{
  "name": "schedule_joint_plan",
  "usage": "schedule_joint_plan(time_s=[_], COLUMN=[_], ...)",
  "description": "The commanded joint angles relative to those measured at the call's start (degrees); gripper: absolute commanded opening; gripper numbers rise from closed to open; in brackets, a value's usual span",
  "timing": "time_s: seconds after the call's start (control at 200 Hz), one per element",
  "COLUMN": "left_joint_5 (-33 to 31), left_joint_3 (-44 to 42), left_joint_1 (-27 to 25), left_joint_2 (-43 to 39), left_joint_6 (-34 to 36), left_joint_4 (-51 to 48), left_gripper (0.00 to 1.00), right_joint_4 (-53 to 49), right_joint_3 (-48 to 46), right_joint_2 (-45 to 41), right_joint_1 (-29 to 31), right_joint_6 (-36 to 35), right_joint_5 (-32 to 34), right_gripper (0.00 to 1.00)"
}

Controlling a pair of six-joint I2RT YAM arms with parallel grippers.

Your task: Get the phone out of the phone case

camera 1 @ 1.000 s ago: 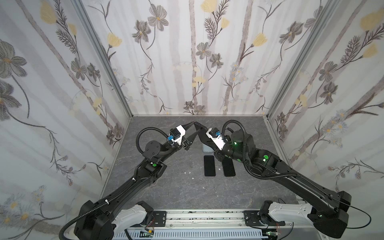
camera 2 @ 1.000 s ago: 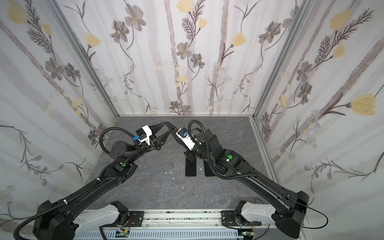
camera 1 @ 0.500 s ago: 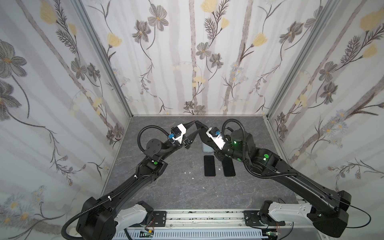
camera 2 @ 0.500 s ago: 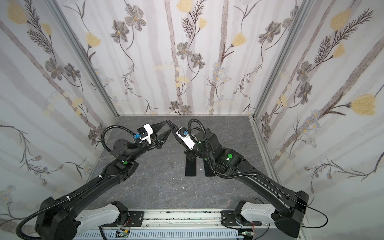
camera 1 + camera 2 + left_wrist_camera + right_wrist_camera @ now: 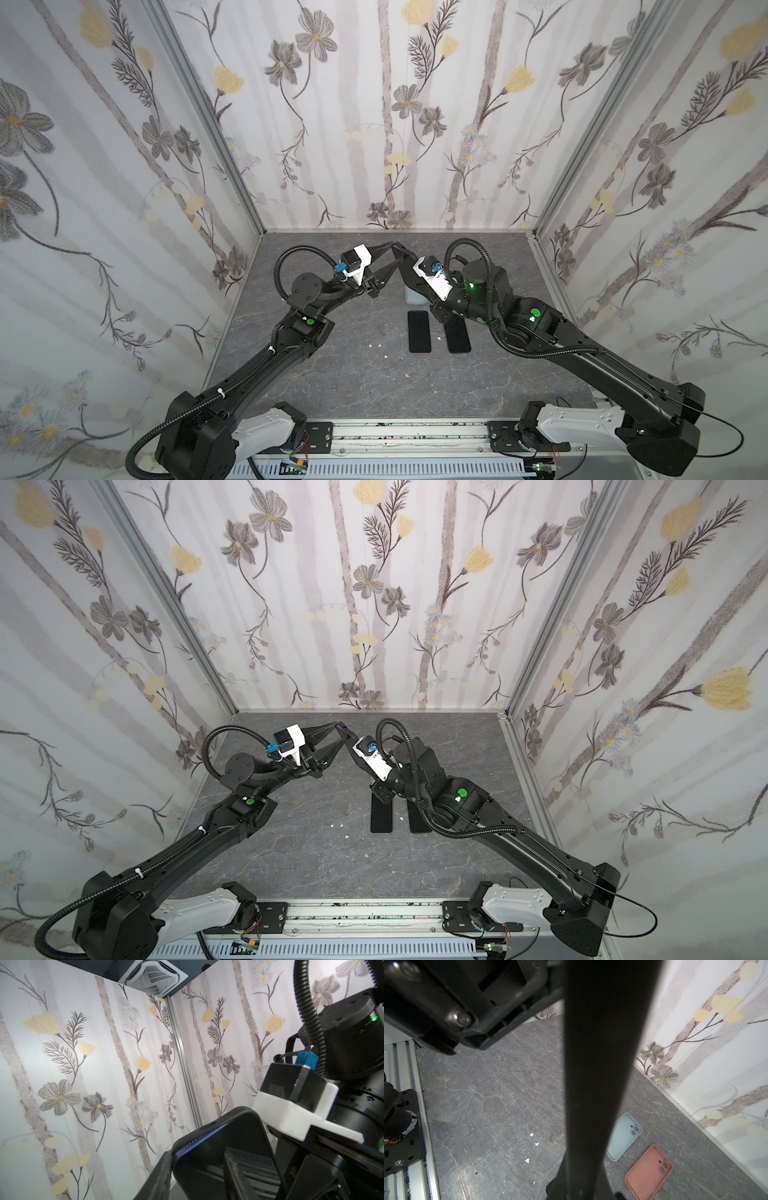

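Okay, both arms are up and meeting in mid-air over the back of the worktop (image 5: 353, 374). The phone (image 5: 218, 1147) is right between them, well clear of the surface. It sits inside its black phone case (image 5: 243, 1110): from the left wrist view I can see the glossy screen framed by the dark rim, with the earpiece slot near the top edge.

The left hand (image 5: 395, 254) stands about half open, with the cased phone between its fingers. One ribbed finger (image 5: 158, 1178) presses flat against the long edge of the case. The right hand (image 5: 405, 259) reaches in from the other side, its tip right up against the left hand's fingertips. Its jaws are pinched almost fully together. What exactly they nip, the phone or the lip of the case, I can't make out. In the right wrist view a broad black slab runs straight through the middle and blocks the contact point.

Down on the worktop, two bare black phones (image 5: 418, 331) (image 5: 457, 338) lie side by side, face up, just beneath the right arm. Nearer the back wall lie two empty cases. A light blue case (image 5: 623, 1138) and a pink case (image 5: 648, 1172) lie flat, close together but not touching. A few white crumbs (image 5: 532, 1134) are scattered on the grey surface.
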Motion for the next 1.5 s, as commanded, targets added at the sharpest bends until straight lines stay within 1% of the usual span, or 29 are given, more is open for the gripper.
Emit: schedule_joint_plan(time_s=[0.0, 0.16, 0.26, 0.41, 0.56, 0.709, 0.814, 0.914, 1.054, 1.274, 1.494], left_joint_5=[13.15, 16.25, 19.23, 24.74, 30.48, 32.50, 34.13, 34.74, 33.45, 32.16, 33.13], left_joint_3=[0.76, 1.02, 1.46, 1.98, 3.07, 4.30, 5.65, 6.31, 6.72, 7.18, 7.18], left_joint_1=[0.06, 0.92, 1.36, 1.40, 1.45, 0.85, -0.24, -0.66, -1.89, -5.62, -6.32], left_joint_2=[0.73, 1.11, 1.28, 1.59, 1.99, 1.55, 1.54, 1.07, 0.41, 1.67, 3.17], left_joint_6=[-1.98, -3.38, -4.84, -7.09, -10.05, -12.15, -13.49, -14.56, -16.02, -19.17, -21.66], left_joint_4=[-2.89, -2.90, -2.90, -2.91, -2.72, -2.15, -1.71, -1.29, -0.29, 3.20, 4.66], left_gripper=[0.41, 0.41, 0.40, 0.35, 0.34, 0.29, 0.28, 0.28, 0.29, 0.29, 0.30], right_joint_4=[4.86, 4.66, 5.48, 7.67, 11.18, 15.30, 16.39, 18.57, 25.70, 34.82, 36.38], right_joint_3=[0.83, 0.79, 0.22, -1.17, -2.79, -4.35, -4.09, -4.84, -7.48, -8.18, -6.08], right_joint_2=[0.46, 0.29, -0.24, -1.89, -4.63, -7.48, -8.17, -9.59, -13.11, -15.34, -15.24], right_joint_1=[0.86, 0.89, 0.69, -0.55, -1.77, -2.74, -2.88, -2.94, -3.52, -3.80, -4.47], right_joint_6=[-6.89, -7.34, -6.93, -5.72, -4.50, -2.89, -2.51, -2.13, 0.06, 2.76, 2.59], right_joint_5=[-13.89, -14.15, -12.74, -12.04, -13.48, -16.04, -17.19, -16.83, -16.26, -19.22, -22.93], right_gripper=[0.00, 0.00, 0.00, 0.00, 0.00, 0.00, 0.00, 0.00, 0.00, 0.00, 0.00])
